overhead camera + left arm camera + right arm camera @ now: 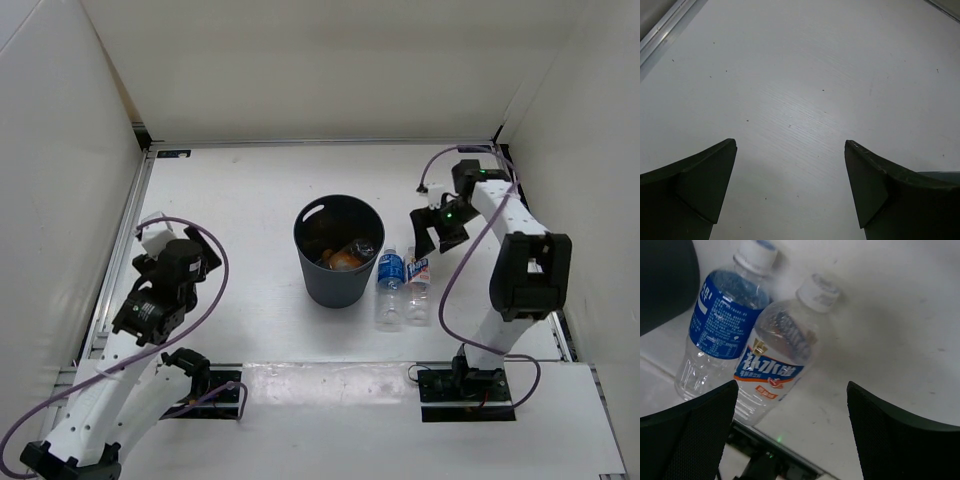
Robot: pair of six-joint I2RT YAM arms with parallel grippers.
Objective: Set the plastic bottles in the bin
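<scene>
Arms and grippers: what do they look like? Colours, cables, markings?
The left arm and right arm are white links with black joint housings, on black base plates. A purple cable loops along each. A small green light glows at the right wrist. The left gripper and right gripper each have two dark wedge-shaped fingers, finely dotted on the right. No readable markings.

Top camera overhead, sees whole table; wrist cameras close, facing down; right shares bottles with top.
</scene>
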